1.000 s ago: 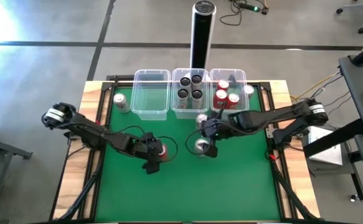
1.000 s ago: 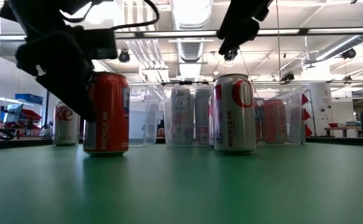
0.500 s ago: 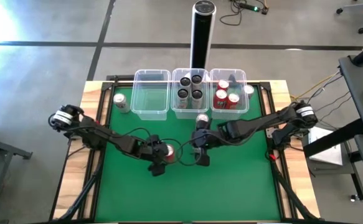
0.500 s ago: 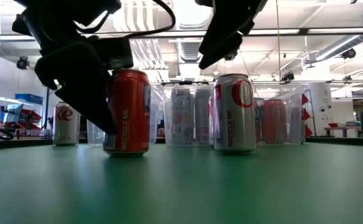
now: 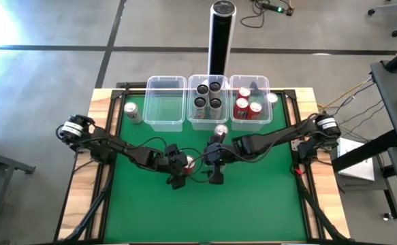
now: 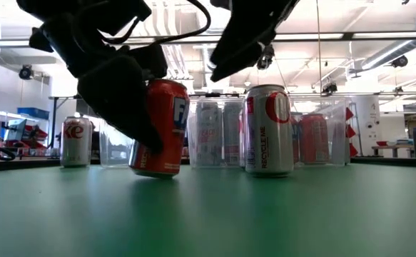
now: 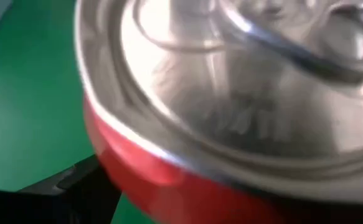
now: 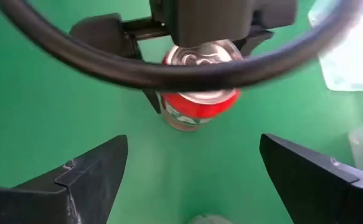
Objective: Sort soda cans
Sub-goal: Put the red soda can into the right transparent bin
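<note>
High view, red can: a small red metal cylinder with a silver top (image 5: 188, 162) sits mid-mat on the green felt-like table cover (image 5: 252, 204), clamped in the left gripper (image 5: 180, 165).
High view, right gripper: the right gripper (image 5: 215, 165) hangs just beside the red can, above a silver-white can that it mostly hides.
High view, bins: three clear plastic rectangular bins stand in a row at the far edge; the left bin (image 5: 165, 103) holds nothing, the middle bin (image 5: 208, 102) holds four dark cans (image 5: 208, 95), the right bin (image 5: 250, 99) holds red cans (image 5: 247, 105).
High view, loose cans: one silver-white can (image 5: 132, 111) stands left of the bins, another (image 5: 220, 130) just in front of the middle bin.
High view, post: a tall glossy black-and-silver cylinder (image 5: 220, 34) rises behind the bins.
Low view, red can: it tilts, base edge near the mat, dark fingers (image 6: 118, 89) wrapped on its side.
Low view, silver-white can: upright, smooth, with red lettering (image 6: 268, 130), apart from the red one.
Left wrist view: the brushed silver lid and red shoulder fill the picture.
Right wrist view: its own fingers (image 8: 88, 177) stand wide apart, the red can between them farther off.
</note>
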You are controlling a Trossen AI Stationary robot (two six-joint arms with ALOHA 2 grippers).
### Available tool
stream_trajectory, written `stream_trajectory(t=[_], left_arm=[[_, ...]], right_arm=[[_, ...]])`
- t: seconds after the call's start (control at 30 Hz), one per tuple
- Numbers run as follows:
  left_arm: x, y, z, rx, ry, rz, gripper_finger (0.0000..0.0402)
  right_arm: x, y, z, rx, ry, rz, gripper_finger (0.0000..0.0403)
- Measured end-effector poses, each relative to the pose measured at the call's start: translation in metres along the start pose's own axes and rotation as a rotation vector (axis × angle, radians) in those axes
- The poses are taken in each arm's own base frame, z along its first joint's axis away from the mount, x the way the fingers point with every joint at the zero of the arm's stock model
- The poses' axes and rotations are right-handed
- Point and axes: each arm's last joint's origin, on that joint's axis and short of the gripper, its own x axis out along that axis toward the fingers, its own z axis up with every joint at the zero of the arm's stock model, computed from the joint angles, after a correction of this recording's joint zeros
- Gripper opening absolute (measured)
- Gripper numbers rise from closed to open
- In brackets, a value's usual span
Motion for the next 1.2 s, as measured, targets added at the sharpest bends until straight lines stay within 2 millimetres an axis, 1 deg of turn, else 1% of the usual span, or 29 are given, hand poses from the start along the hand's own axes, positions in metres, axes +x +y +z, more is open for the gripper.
stream_trajectory(t=[0.13,0.23,0.33,0.43,0.67,0.83,0.97,1.13,1.2], left_arm=[[0.0,0.0,-0.001,0.001,0.006,0.003,0.0367],[0.0,0.0,-0.001,0.001,0.007,0.003,0.0367],[0.0,0.001,-0.002,0.002,0.017,0.007,0.0367],[-0.001,0.001,-0.002,0.006,0.023,0.01,0.0367],[-0.001,0.002,-0.004,0.018,0.035,0.009,0.0367],[-0.005,0.003,-0.003,0.023,0.042,0.01,0.0367],[-0.009,0.004,-0.002,0.021,0.037,0.013,0.0367],[-0.01,0.004,-0.001,0.018,0.036,0.015,0.0367],[-0.011,0.004,-0.001,0.011,0.036,0.016,0.0367]], right_arm=[[0.02,-0.002,-0.002,0.003,0.024,-0.013,0.0359],[0.034,-0.006,0.001,0.015,-0.013,-0.042,0.0359],[0.045,-0.009,0.001,0.019,-0.01,-0.061,0.0359],[0.055,-0.01,0.001,0.028,-0.033,-0.03,0.0359],[0.078,-0.016,0.0,0.054,-0.094,-0.029,0.0359],[0.093,-0.016,0.0,0.065,-0.143,-0.015,0.0359],[0.096,-0.016,-0.001,0.094,-0.149,-0.008,0.0345],[0.095,-0.016,0.002,0.096,-0.177,-0.006,0.0305],[0.095,-0.016,0.002,0.096,-0.177,-0.005,0.0295]])
